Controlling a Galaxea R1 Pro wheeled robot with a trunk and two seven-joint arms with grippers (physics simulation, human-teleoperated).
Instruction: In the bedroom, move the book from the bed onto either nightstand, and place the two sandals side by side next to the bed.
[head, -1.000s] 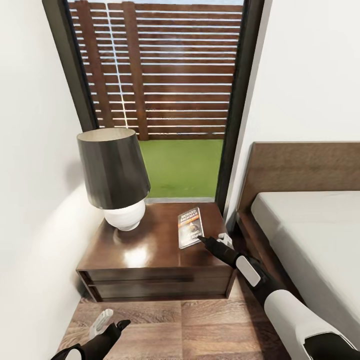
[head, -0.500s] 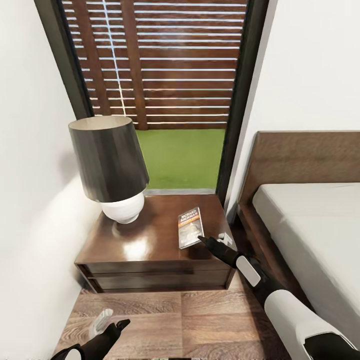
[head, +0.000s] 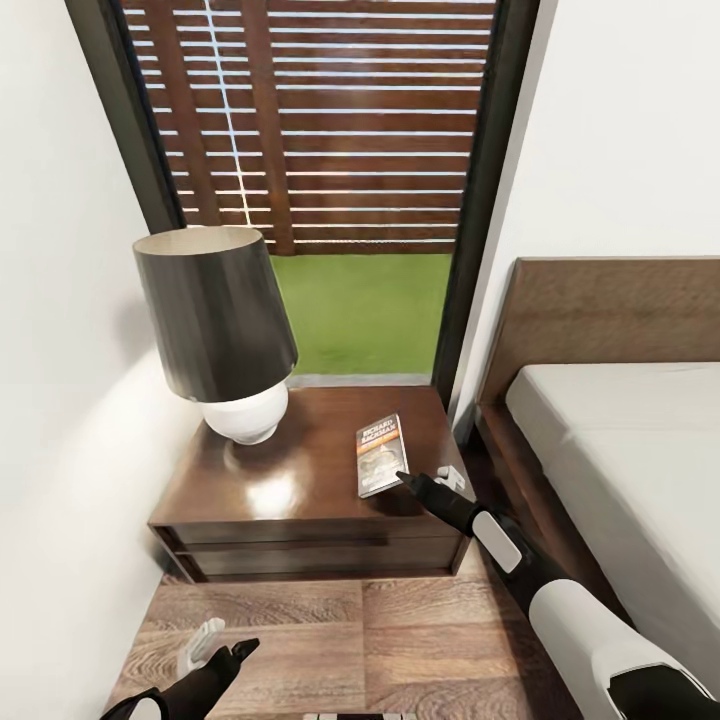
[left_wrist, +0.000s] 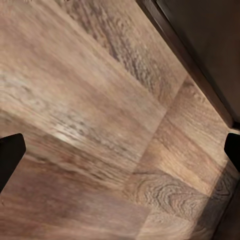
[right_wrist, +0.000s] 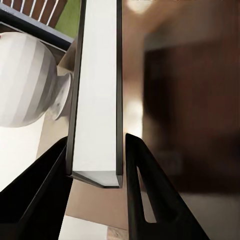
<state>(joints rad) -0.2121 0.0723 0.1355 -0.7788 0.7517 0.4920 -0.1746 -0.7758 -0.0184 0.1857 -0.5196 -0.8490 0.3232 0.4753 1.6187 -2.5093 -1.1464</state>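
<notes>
The right gripper (head: 424, 484) clasps the book (head: 381, 455) near the nightstand's (head: 300, 480) 3 o'clock edge, while the left gripper (head: 218, 642) hangs spread over bare floor (head: 400, 640).

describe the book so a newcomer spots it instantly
Left of the bed, under the tall window, stands the nightstand. The book is held above its right half, away from the lamp, between the right gripper's jaws: thin, dark cover, orange band.

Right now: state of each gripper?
Left gripper: open, empty, over the floor.
Right gripper: closed on the book, at the nightstand.
</notes>
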